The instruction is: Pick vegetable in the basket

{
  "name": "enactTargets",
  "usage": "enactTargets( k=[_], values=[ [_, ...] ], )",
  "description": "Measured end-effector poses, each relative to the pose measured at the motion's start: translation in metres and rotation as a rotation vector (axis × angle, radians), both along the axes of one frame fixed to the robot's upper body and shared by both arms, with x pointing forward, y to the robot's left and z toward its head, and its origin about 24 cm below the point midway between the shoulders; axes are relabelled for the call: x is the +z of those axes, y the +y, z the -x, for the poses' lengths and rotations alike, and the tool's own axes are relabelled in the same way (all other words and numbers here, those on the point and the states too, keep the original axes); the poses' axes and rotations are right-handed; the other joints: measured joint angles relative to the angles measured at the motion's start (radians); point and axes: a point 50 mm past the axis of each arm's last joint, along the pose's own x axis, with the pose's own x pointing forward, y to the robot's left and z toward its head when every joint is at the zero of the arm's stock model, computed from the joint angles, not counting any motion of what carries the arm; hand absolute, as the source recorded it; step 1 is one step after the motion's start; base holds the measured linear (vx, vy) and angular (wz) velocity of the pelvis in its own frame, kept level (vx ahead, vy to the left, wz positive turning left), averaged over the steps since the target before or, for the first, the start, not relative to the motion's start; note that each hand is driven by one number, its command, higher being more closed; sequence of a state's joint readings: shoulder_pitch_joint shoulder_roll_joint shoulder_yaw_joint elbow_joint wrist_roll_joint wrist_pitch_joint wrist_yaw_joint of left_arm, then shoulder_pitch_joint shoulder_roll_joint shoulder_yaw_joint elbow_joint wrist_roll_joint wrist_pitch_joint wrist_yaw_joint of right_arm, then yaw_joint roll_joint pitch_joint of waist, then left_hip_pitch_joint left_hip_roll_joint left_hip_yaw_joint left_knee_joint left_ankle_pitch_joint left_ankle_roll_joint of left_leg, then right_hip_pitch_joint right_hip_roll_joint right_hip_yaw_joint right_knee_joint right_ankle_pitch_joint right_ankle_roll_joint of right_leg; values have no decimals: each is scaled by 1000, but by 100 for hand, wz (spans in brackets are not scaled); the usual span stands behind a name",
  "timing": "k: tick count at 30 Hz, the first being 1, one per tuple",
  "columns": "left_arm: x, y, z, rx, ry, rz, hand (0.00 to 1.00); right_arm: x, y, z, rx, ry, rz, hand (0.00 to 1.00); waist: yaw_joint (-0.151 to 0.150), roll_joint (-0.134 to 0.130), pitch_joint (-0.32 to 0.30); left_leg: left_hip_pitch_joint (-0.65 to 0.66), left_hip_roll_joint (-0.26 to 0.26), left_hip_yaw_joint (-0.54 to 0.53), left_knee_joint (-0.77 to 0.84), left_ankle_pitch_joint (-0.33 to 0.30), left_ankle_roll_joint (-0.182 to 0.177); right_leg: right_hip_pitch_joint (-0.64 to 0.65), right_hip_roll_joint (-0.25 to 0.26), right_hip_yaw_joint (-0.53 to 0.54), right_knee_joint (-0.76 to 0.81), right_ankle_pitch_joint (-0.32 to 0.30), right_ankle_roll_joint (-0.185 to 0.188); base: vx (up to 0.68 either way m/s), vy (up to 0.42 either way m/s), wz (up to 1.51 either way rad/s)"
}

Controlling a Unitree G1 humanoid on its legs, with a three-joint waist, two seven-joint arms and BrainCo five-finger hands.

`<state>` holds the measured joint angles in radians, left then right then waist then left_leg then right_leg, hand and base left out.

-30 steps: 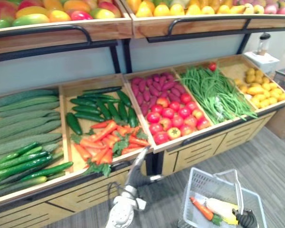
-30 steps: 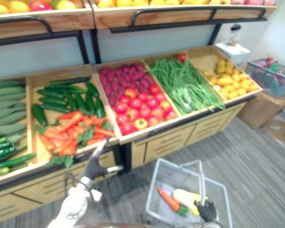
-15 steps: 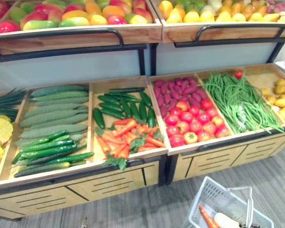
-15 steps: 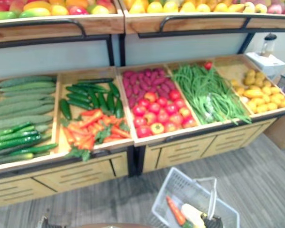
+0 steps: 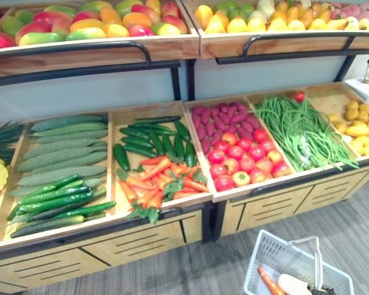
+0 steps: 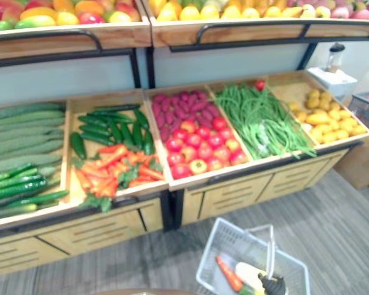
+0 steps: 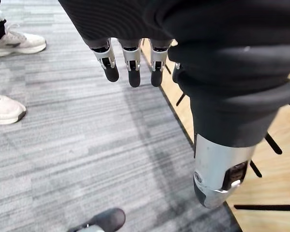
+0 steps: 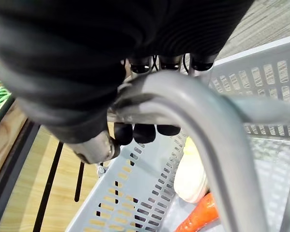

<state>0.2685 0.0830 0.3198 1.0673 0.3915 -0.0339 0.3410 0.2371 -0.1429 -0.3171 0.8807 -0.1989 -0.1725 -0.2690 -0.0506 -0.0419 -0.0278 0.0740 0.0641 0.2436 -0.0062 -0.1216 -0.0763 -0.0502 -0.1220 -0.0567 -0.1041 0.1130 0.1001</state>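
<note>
Two hands | right hand (image 8: 144, 131) clamped round handle (image 8: 203, 116) of basket (image 6: 210, 258) | left hand (image 7: 131, 67) straight-fingered, empty | carrot (image 6: 227, 275) inside basket

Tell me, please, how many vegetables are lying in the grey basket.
2: an orange carrot and a pale vegetable beside it, both in the basket; its near end is cut off, so more may be hidden.
</note>
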Motion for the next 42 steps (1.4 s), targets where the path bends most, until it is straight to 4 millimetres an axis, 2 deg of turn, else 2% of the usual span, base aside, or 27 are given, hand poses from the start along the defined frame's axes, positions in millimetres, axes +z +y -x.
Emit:
enactTargets(
  k=[2, 4, 7, 8, 10, 11, 12, 13, 14, 16, 19, 21, 22, 24, 25, 27, 28, 29, 31, 33, 34, 35, 36, 37, 38, 39, 42],
  values=[
    [-1, -5, 1, 24, -4, 29, 0, 0, 0, -1, 4, 0, -8, 100, 0, 0, 1, 12, 3, 18, 16, -15, 0, 4, 3, 17, 4, -4, 2, 21, 2, -24],
    [-2, -6, -10, 19, -31, 54, 0, 2, -4, -4, -16, -17, -6, 100, -3, 12, 53, -49, 44, 22, 215, -117, 10, -10, 16, 33, 96, -42, 13, -23, 16, -21],
    [0, -3, -26, 1, -64, 47, 0, 8, -6, -13, -20, -58, 6, 100, -5, 17, 89, -106, 72, 64, 357, -192, 23, -76, 34, 91, 182, -57, 28, -89, 78, -44],
    [0, -1, -32, -13, -75, 41, 0, 12, -6, -18, -14, -88, 12, 100, -6, 11, 103, -126, 77, 93, 380, -203, 30, -101, 36, 124, 184, -41, 42, -130, 155, -113],
    [2, 0, -41, -59, -87, 29, 0, 19, -2, -34, 20, -144, 19, 100, -4, 6, 130, -142, 94, 184, 400, -219, 46, -158, 56, 170, 160, 64, 56, -172, 143, -145],
    [3, 1, -44, -75, -92, 25, 0, 22, 5, -46, 54, -182, 11, 100, 0, 32, 147, -140, 130, 275, 390, -210, 61, -179, 82, 143, 107, 159, 50, -223, 148, -183],
    [4, 3, -52, -85, -108, 20, 0, 26, 10, -60, 84, -219, 3, 100, -6, 25, 190, -121, 149, 338, 376, -203, 74, -213, 67, -30, 273, 67, -44, -219, 147, -178],
    [6, 5, -58, -92, -122, 13, 0, 27, 11, -62, 89, -223, 1, 100, -5, 21, 207, -105, 150, 378, 357, -194, 76, -221, 38, -122, 373, 4, -86, -193, 157, -177],
    [7, 7, -64, -117, -135, 5, 0, 27, 11, -64, 94, -225, 0, 100, -2, 14, 225, -64, 149, 458, 320, -171, 82, -220, -44, -295, 568, -115, -128, -137, 122, -147],
    [8, 5, -67, -143, -142, 12, 0, 29, 12, -70, 121, -230, 5, 100, -5, 8, 223, -44, 165, 547, 323, -169, 84, -185, -110, -368, 673, -164, -126, -92, 56, -149],
    [8, 1, -71, -162, -151, 28, 0, 30, 16, -80, 148, -240, -1, 100, -5, 1, 220, -7, 199, 680, 340, -169, 83, -140, -191, -448, 723, -172, -131, -17, -62, -134],
    [7, 0, -70, -161, -147, 42, 0, 32, 18, -88, 174, -251, 1, 100, -3, -3, 217, 14, 226, 748, 365, -167, 79, -137, -216, -516, 720, -187, -131, 8, -178, -111],
    [6, -3, -70, -160, -145, 54, 0, 33, 16, -90, 176, -253, 8, 100, -6, 0, 210, 19, 245, 789, 375, -163, 69, -140, -199, -556, 695, -203, -150, -10, -296, -113],
    [4, -9, -69, -155, -147, 77, 0, 35, 12, -91, 177, -247, 17, 100, 4, 27, 191, 15, 276, 840, 356, -134, 33, -128, -90, -517, 536, -190, -125, -23, -303, -103],
    [3, -10, -66, -152, -139, 83, 0, 37, 13, -95, 183, -261, 18, 100, 2, 20, 184, 4, 288, 867, 356, -112, 23, -124, -74, -507, 488, -240, -92, -28, -217, -69],
    [6, -4, -71, -166, -142, 66, 0, 34, 10, -87, 175, -236, 23, 100, -10, -11, 188, -3, 308, 887, 433, -118, 17, -131, -101, -499, 494, -323, -66, -3, -226, -47],
    [4, -6, -69, -162, -135, 73, 0, 32, 8, -82, 175, -212, 27, 100, -3, 18, 185, -4, 359, 894, 470, -116, 18, -118, -47, -487, 454, -306, -84, 18, -274, -54],
    [3, -9, -67, -158, -132, 81, 0, 31, 8, -79, 179, -204, 27, 100, -1, 31, 182, -1, 384, 893, 483, -111, 19, -104, -18, -484, 425, -296, -97, 11, -297, -55],
    [3, -10, -66, -160, -128, 81, 0, 25, 11, -66, 183, -169, 17, 100, -8, 41, 178, -3, 451, 857, 556, -72, 31, -49, 47, -470, 353, -277, -123, 21, -227, -34],
    [3, -10, -66, -164, -127, 76, 0, 23, 9, -57, 175, -151, 18, 100, -14, 37, 181, -21, 466, 794, 598, -57, 4, -26, 59, -453, 327, -273, -132, -33, -141, -21],
    [3, -10, -66, -163, -127, 74, 0, 23, 9, -57, 174, -151, 19, 100, -20, 39, 183, -26, 463, 771, 620, -23, 7, -14, 62, -443, 321, -273, -133, -59, -100, -36],
    [3, -9, -64, -159, -124, 73, 0, 23, 10, -53, 171, -147, 16, 100, -25, 46, 184, -24, 463, 681, 666, 25, 4, 8, 65, -414, 312, -272, -135, -50, -60, -42],
    [3, -8, -64, -157, -124, 68, 0, 23, 10, -54, 173, -153, 17, 100, -21, 37, 190, -42, 456, 612, 693, 49, 7, 19, 62, -395, 309, -271, -135, -52, -26, -71],
    [3, -7, -61, -144, -132, 62, 0, 25, 10, -53, 174, -160, 22, 100, -7, 24, 197, -87, 414, 440, 731, 50, 1, 32, 50, -351, 309, -271, -135, -60, 32, -101],
    [4, -8, -61, -141, -143, 55, 0, 27, 9, -55, 183, -167, 29, 100, 4, 21, 199, -115, 340, 274, 730, 6, -8, 38, 41, -303, 298, -270, -131, -55, 52, -110],
    [4, -9, -61, -137, -147, 57, 0, 27, 9, -56, 185, -170, 29, 100, 6, 21, 199, -126, 305, 207, 716, -7, -16, 39, 40, -282, 289, -266, -128, -53, 77, -115],
    [2, -15, -52, -112, -141, 66, 0, 27, 9, -55, 187, -168, 31, 100, 29, 30, 200, -140, 145, -54, 539, -48, -48, 36, 49, -194, 253, -243, -102, -35, 114, -101]
  ],
)
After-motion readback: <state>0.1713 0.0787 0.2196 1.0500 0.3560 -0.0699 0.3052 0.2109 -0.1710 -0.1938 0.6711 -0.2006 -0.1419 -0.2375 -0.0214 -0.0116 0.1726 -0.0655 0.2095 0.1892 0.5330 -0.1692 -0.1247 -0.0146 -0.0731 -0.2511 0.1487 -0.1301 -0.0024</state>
